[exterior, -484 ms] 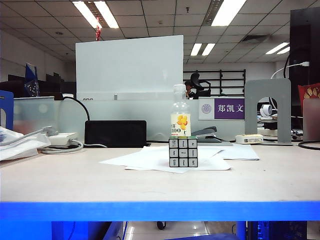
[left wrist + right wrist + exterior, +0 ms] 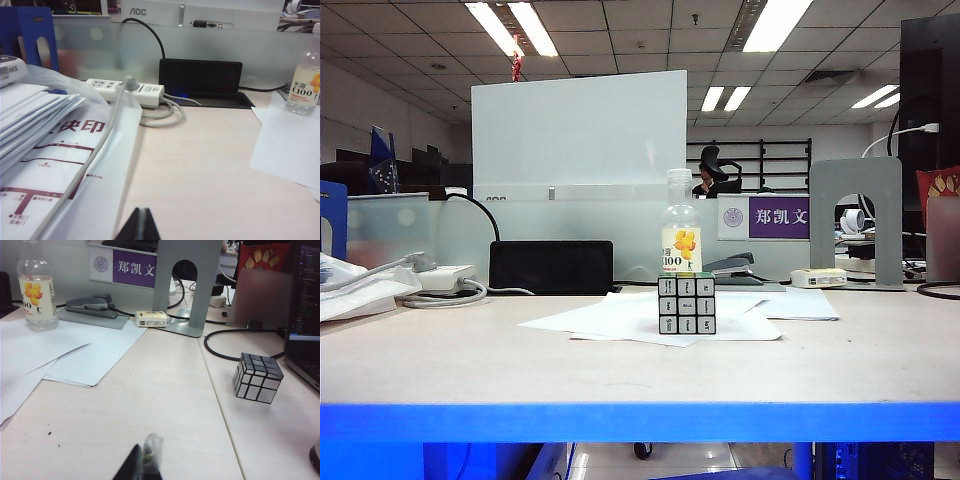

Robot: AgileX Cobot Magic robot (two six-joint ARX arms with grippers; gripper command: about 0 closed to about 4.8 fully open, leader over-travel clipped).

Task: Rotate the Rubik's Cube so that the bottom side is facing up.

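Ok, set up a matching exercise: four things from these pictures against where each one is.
Things:
1. Rubik's Cube
2. bottle
3. left gripper
4. right gripper

Places:
a. shut, low over the table beside the printed papers
b. standing on the white sheets
c. shut, low over the table, a silver cube ahead of it
d. upright just behind the Rubik's Cube

Pairs: 1-b, 2-d, 3-a, 4-c

"AOC" stands on the monitor (image 2: pixel 200 10) base behind the power strip. "C100" is on the drink bottle (image 2: pixel 305 85) label. The purple sign (image 2: pixel 134 268) beside the bottle reads "郑凯文". Red "快印" marks the plastic-wrapped paper stack (image 2: pixel 75 150).
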